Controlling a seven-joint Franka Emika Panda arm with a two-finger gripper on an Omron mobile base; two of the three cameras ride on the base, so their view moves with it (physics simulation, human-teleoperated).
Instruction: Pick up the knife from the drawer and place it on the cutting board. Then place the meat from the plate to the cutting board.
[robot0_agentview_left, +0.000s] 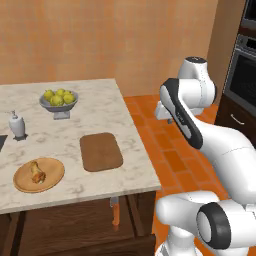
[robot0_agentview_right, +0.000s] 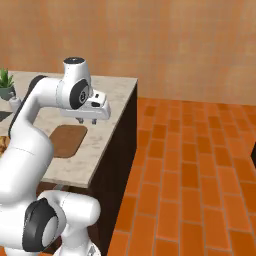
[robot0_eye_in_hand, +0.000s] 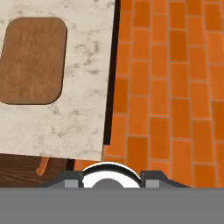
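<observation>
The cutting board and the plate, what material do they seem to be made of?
The cutting board looks like dark brown wood with a matte finish; fine grain lines show in the hand view. The plate looks like lighter tan wood, also matte, with faint grain, though this is less sure at this size.

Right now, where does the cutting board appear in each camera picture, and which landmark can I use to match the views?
Left base view: the cutting board lies centre-left on the marble counter, right of the plate.
Right base view: it lies at centre-left, partly behind the white arm.
Hand view: it fills the upper left.
Shared landmark: the counter's edge toward the orange brick floor, close beside the board in all three views.
</observation>
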